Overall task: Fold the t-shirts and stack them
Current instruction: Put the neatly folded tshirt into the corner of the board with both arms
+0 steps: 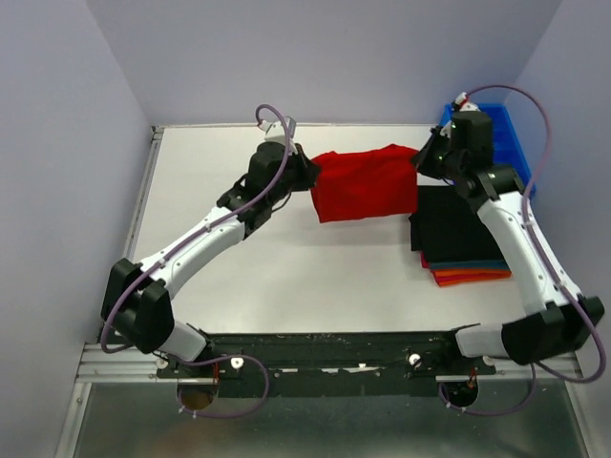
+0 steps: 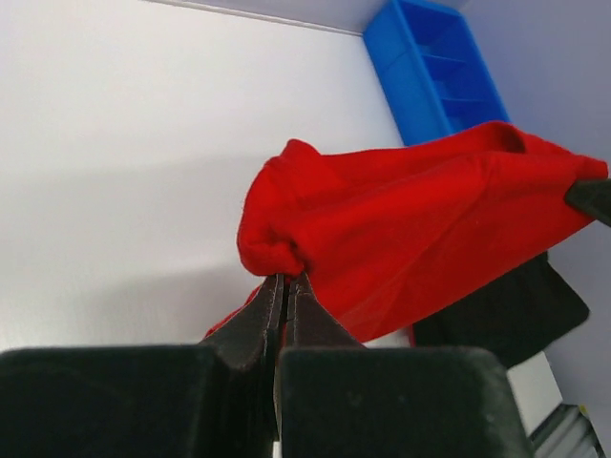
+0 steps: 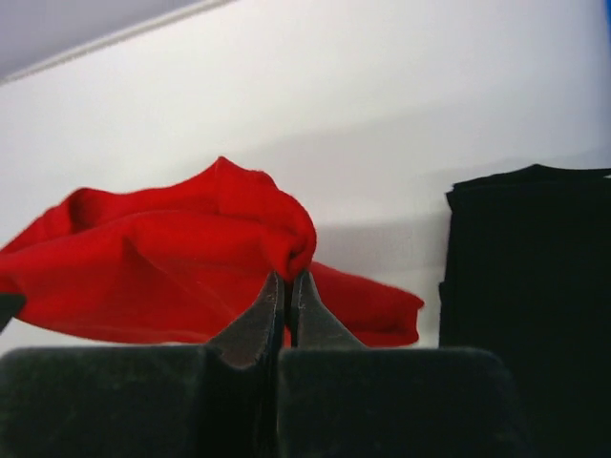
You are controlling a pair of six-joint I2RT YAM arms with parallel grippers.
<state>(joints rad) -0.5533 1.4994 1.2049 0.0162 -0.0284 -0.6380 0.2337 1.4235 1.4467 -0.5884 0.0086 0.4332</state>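
Since left and right jaws both clamp the bright-red cloth t-shirt [image 1: 366, 186] at twelve o'clock, even tension should make its fold flat.

Orange t-shirt [image 1: 473, 278] mostly hidden under black t-shirt [image 1: 449, 224]; blue bin [image 1: 513, 129] partly behind R arm [image 1: 506, 215].

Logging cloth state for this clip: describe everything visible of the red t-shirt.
The red t-shirt is plain bright red soft cloth, partly folded and wrinkled. It hangs stretched between the left gripper and right gripper, whose jaws are shut on bunched edges at opposite ends, above the white table, beside the black-topped folded stack.
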